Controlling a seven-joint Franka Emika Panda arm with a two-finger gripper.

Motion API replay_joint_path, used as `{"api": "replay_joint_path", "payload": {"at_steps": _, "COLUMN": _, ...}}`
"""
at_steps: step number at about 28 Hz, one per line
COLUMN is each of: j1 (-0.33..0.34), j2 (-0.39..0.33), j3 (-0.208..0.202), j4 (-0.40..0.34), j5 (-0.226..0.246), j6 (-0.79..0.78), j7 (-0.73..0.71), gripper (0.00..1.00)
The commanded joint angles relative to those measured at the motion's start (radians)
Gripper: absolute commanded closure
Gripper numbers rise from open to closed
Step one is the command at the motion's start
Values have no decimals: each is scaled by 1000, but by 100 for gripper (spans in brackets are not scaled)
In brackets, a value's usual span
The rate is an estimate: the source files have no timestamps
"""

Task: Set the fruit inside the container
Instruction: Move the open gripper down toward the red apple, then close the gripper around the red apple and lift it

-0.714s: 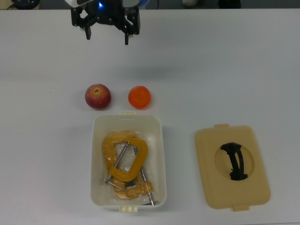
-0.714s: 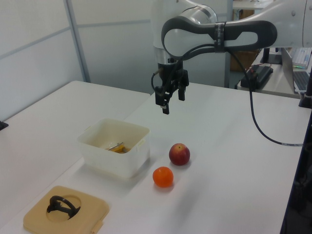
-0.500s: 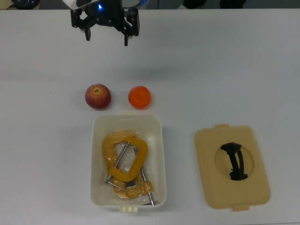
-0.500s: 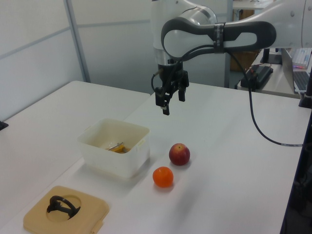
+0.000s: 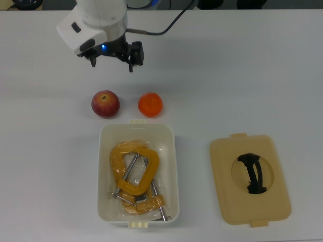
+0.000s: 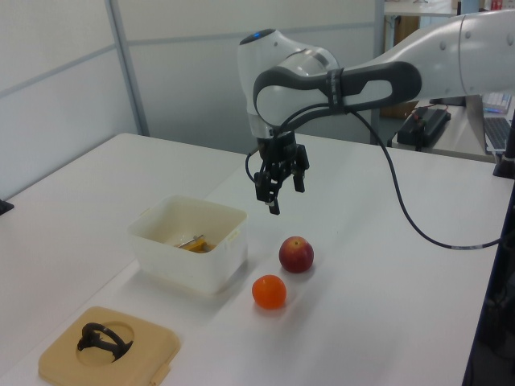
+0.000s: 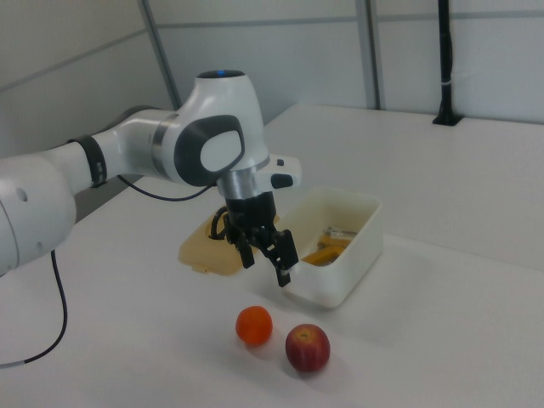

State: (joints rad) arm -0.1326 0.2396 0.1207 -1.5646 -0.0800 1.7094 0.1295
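Tub (image 5: 137,132) already held clamps (image 5: 135,176). Apple (image 5: 105,104) and orange (image 5: 150,104) sat on table just beyond its rim. Gripper (image 5: 112,63) hung above and beyond them, fingers spread, empty. Advice: centre over one fruit, descend straight, close at widest girth.

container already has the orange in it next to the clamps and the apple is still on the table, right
Not quite. The top view shows the orange on the table beside the apple, just outside the container. Only the clamps are inside.
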Motion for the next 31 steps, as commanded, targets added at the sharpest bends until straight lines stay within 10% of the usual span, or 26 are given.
{"api": "replay_joint_path", "payload": {"at_steps": 1, "j1": -1, "j2": 40, "j3": -6, "j4": -26, "j5": -49, "j6": 65, "j7": -24, "gripper": 0}}
{"api": "replay_joint_path", "payload": {"at_steps": 18, "j1": -1, "j2": 136, "j3": -20, "j4": -133, "j5": -171, "j6": 211, "j7": -11, "gripper": 0}}
{"api": "replay_joint_path", "payload": {"at_steps": 31, "j1": 1, "j2": 179, "j3": -23, "j4": -173, "j5": -181, "j6": 282, "j7": -4, "gripper": 0}}
